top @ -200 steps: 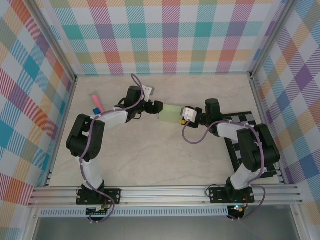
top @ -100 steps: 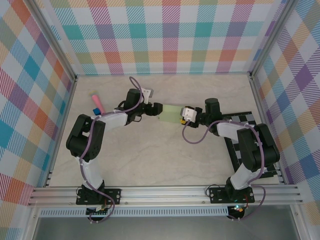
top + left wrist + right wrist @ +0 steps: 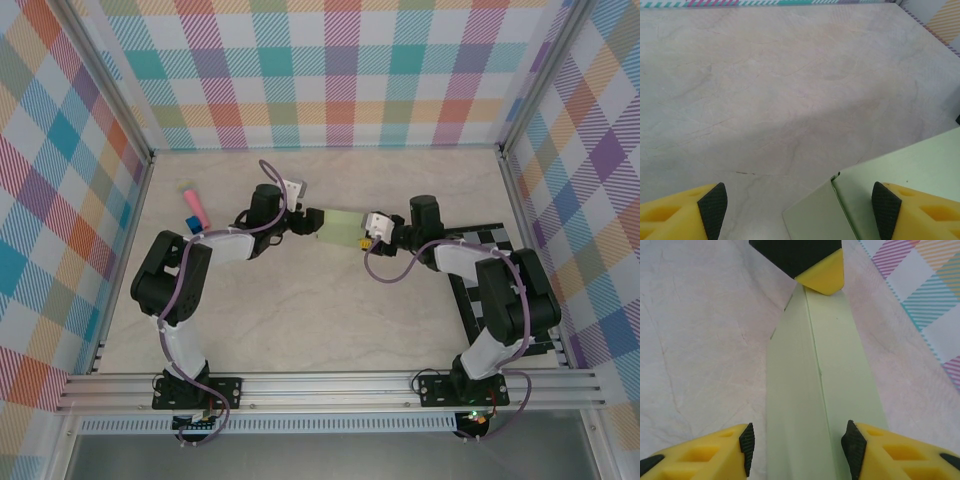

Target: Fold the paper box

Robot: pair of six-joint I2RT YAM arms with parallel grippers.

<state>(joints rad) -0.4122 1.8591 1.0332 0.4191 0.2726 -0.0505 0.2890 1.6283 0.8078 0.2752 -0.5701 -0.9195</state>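
Paper box [image 3: 338,226] is held above the table [image 3: 300,310], centre and towards the far side, between both arms. Left gripper [image 3: 797,202] gapes wide at its left corner. Right gripper [image 3: 799,440] straddles the right end, jaws parted.

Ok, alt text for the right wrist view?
A pale green paper box stretches above the marbled table from between the yellow fingers of the right end effector, its far end meeting a yellow fingertip of the left end effector. A plaid wall shows top right.
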